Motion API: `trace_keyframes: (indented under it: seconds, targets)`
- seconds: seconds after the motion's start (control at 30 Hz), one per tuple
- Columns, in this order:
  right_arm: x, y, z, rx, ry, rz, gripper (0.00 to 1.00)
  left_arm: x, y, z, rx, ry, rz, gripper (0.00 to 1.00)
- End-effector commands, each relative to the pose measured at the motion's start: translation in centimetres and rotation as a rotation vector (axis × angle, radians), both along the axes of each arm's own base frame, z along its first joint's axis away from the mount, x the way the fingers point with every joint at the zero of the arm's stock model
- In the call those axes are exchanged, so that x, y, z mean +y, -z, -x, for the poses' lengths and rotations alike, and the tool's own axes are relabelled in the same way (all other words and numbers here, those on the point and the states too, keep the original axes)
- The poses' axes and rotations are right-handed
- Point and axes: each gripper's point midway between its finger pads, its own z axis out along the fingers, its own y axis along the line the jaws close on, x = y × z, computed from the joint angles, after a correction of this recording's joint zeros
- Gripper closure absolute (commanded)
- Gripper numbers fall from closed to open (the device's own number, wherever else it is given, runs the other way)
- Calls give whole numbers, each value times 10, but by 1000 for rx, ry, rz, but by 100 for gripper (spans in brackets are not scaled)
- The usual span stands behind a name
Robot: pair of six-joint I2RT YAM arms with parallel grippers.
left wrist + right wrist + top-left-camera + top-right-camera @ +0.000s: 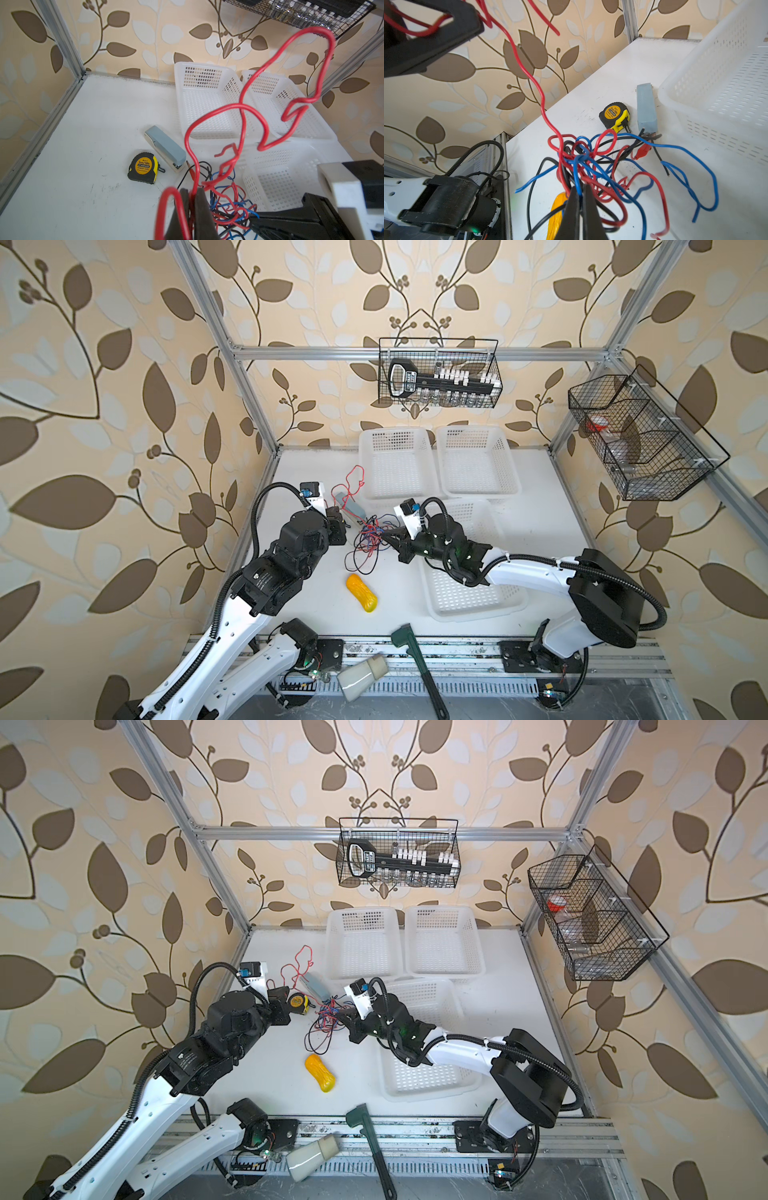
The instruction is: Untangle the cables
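The cables (368,537) (326,1017) are a knot of thin red, blue and black wires hanging above the table between my two grippers. My left gripper (192,194) (336,516) is raised above the table and shut on a red cable (187,137). That cable loops up past the camera and runs down into the knot (230,205). My right gripper (580,191) (384,536) comes in from the right side of the knot (583,158). It is shut on a blue cable, with red and black strands draped around its fingers.
A yellow-black tape measure (143,167) and a grey stapler (166,148) lie just beyond the knot. A yellow object (362,593) lies nearer the front. Two white baskets (395,432) (473,429) stand at the back, and a third basket (478,614) sits under the right arm. A green-handled tool (419,664) rests on the front rail.
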Motion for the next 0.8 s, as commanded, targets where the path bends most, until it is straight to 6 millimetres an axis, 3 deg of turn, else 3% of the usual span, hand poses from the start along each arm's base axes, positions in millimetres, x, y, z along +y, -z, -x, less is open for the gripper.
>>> trace_keyframes:
  seconds: [0.0, 0.17, 0.27, 0.37, 0.5, 0.77]
  targets:
    - [-31, 67, 8, 155, 55, 206, 100, 7, -87, 3, -309, 0, 128, 100]
    - [-21, 31, 0, 118, 55, 153, 100, -29, -35, -3, -161, 144, 187, 97]
    - [-17, 14, -5, 117, 60, 139, 100, -36, -5, -6, -75, 151, 216, 71]
    - [-13, -1, -10, 112, 63, 123, 100, -37, 16, -7, -28, 136, 245, 33]
    - [-12, -18, -19, 115, 70, 88, 100, -38, 29, -5, -4, 132, 270, 2]
    - [-6, -42, -29, 129, 44, 20, 100, -39, 60, -1, 65, 123, 291, 1]
